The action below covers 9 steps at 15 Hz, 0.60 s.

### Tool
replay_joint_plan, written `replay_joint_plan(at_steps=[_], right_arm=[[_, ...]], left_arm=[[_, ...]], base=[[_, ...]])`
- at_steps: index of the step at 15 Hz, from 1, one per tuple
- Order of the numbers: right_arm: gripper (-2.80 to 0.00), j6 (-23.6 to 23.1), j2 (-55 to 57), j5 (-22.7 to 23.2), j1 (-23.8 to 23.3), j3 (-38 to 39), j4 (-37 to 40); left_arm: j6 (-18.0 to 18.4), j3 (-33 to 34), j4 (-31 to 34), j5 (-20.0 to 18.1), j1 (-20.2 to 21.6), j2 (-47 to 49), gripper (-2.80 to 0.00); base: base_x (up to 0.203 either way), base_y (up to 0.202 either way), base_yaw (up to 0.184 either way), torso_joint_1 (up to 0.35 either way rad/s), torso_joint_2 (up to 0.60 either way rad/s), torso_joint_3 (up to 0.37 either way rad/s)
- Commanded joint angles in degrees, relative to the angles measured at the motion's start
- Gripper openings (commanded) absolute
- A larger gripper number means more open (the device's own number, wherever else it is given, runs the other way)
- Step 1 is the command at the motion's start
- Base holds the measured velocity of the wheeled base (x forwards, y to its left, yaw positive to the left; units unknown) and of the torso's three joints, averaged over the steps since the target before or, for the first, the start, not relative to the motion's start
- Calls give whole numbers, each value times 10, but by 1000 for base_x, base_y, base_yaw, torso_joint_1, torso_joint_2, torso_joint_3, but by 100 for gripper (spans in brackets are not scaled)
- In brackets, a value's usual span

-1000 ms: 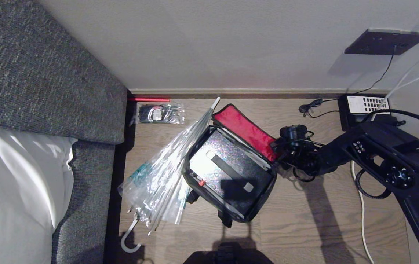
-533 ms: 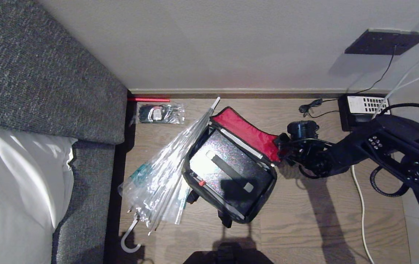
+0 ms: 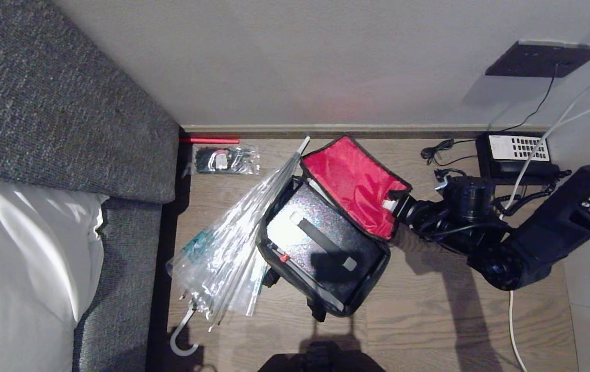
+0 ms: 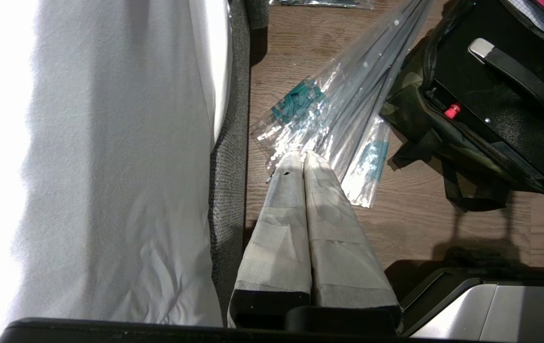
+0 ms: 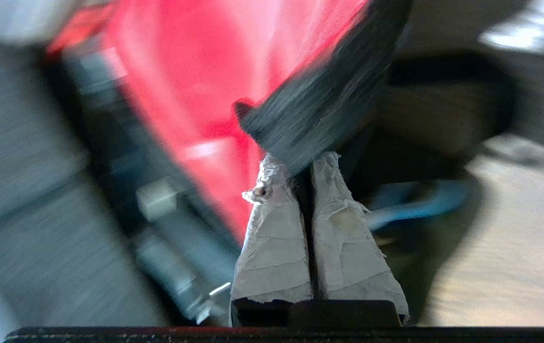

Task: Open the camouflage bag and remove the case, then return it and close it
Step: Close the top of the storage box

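The camouflage bag (image 3: pixel 347 308) lies unzipped on the wooden floor, with a green camouflage side (image 4: pixel 412 116) and black trim. Its lid (image 3: pixel 354 181) stands raised, red lining facing me. My right gripper (image 3: pixel 394 203) is shut on the lid's black edge (image 5: pixel 319 109) at the right corner, its taped fingertips (image 5: pixel 272 181) pinching the trim. A black glittery case (image 3: pixel 321 243) with a strap handle (image 4: pixel 519 78) lies inside the bag. My left gripper (image 4: pixel 299 153) hangs shut and empty above the floor, near the umbrella.
A clear plastic-wrapped umbrella (image 3: pixel 233 243) leans on the bag's left side. A grey sofa (image 3: pixel 42 113) with a white cushion (image 3: pixel 16 258) fills the left. A plastic packet (image 3: pixel 227 159), a black-and-white box (image 3: pixel 514 152) and cables (image 3: pixel 511 320) lie by the wall.
My right gripper has swung out to the right, holding the lid's edge. The lid has been lifted up and shows much more red lining.
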Motion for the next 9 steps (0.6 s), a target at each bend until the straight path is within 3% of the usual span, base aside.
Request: replay_joint_plan(at_steps=[1,4,9], right_arm=[[-280,-1,-39,16,13,30,-24],[-280,-40,-47,19,26,53,-23],[-280,-127,-52,67,35,139,-40]], left_arm=[[0,0,0,0,0,0,-280],[0,0,0,0,0,0,-280],[0,0,0,0,0,0,-280]], base=[[0,0,0,0,0,0],[0,0,0,0,0,0],[0,0,0,0,0,0]])
